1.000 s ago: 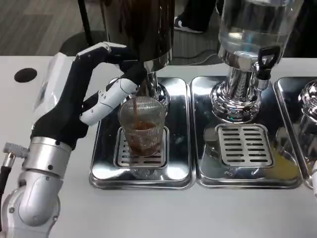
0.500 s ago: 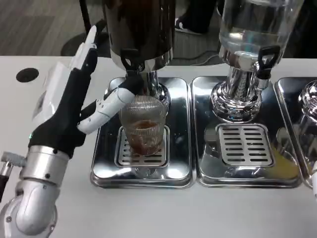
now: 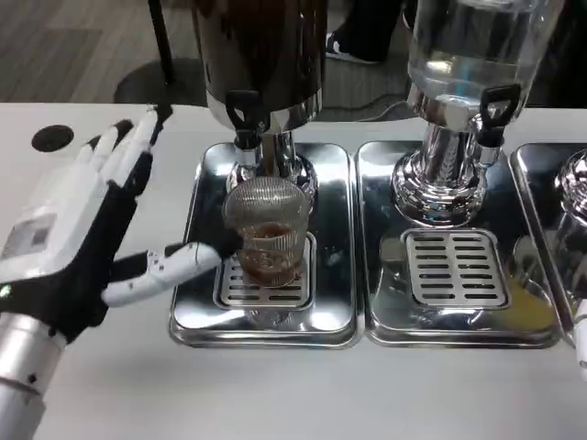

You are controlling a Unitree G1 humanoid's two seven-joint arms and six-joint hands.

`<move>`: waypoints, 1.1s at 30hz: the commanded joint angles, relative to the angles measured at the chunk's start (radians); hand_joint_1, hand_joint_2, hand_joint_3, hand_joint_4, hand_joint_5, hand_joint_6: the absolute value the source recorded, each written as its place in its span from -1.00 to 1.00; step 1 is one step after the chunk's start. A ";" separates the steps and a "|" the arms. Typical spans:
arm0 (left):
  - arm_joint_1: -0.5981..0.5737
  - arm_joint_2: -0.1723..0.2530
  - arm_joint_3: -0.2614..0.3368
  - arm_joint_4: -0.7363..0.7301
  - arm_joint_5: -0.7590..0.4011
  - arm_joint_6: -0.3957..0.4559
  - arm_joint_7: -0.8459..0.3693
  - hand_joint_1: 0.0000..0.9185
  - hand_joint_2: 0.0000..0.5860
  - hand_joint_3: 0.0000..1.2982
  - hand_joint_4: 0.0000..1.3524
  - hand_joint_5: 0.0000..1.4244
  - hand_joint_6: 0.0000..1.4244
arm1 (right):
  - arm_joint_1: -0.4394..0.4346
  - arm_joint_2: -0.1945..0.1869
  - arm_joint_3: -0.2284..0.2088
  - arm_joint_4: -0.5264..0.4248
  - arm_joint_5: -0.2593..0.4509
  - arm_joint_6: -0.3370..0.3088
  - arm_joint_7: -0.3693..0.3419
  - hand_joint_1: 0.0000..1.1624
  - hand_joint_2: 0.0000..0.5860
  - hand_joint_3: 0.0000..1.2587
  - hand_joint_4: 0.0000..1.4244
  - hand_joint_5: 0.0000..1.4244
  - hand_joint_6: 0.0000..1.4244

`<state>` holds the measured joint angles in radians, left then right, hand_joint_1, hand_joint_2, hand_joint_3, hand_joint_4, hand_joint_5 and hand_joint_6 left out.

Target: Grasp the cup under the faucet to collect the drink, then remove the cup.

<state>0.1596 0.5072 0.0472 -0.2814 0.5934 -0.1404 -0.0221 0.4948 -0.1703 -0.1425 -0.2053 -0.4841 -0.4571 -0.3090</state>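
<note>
Ribbed glass cup (image 3: 267, 240) stands on the slotted drip grate (image 3: 240, 291) of the left steel tray (image 3: 261, 325), directly below the black-handled faucet (image 3: 243, 114) of the dark drink dispenser (image 3: 257, 50). Brown drink fills about the lower part of the cup; the upper part is clear.

My left hand (image 3: 78, 240) is at the left of the tray, over the white table (image 3: 303, 394). Its fingers (image 3: 124, 151) are spread apart and point away from me, toward the far edge of the table, and they hold nothing. My thumb (image 3: 160, 272) reaches to the right over the tray edge, and its dark tip comes just beside the left wall of the cup; I cannot tell if it touches the glass.

To the right stands a second tray (image 3: 459, 335) with its own grate, under the faucet (image 3: 492, 110) of a clear water dispenser (image 3: 472, 46)
</note>
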 commanded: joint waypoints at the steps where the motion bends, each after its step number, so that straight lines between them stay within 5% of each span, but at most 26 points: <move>1: 0.093 0.057 0.049 0.021 0.034 -0.074 0.041 -1.00 -0.89 -1.00 -1.00 -1.00 -1.00 | 0.007 0.006 0.002 -0.015 -0.003 -0.018 -0.009 -0.01 1.00 -0.39 -0.61 -0.69 -0.78; 9: 0.203 0.109 0.118 0.131 0.035 -0.204 0.115 -1.00 -0.91 -1.00 -1.00 -1.00 -1.00 | 0.008 0.024 0.018 -0.010 -0.015 -0.018 -0.015 0.01 0.97 -0.40 -0.61 -0.69 -0.76; 17: 0.188 0.152 0.112 0.288 0.031 -0.290 0.145 -1.00 -0.93 -1.00 -1.00 -1.00 -1.00 | -0.027 0.040 0.058 0.045 -0.001 -0.014 -0.008 0.15 0.64 -0.46 -0.59 -0.66 -0.71; 23: 0.143 0.163 0.108 0.432 -0.045 -0.360 0.141 -1.00 -0.93 -1.00 -1.00 -1.00 -1.00 | -0.088 0.048 0.111 0.123 0.018 -0.012 0.009 0.22 0.21 -0.61 -0.64 -0.66 -0.63; 33: 0.139 0.174 0.124 0.441 -0.071 -0.414 0.141 -1.00 -0.93 -1.00 -1.00 -1.00 -1.00 | -0.235 0.049 0.184 0.279 0.067 -0.020 0.047 0.39 -0.20 -0.84 -0.74 -0.69 -0.54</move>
<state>0.2992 0.6611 0.1559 0.1677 0.5392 -0.5386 0.1134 0.2991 -0.1240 0.0273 0.0383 -0.4344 -0.4717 -0.2700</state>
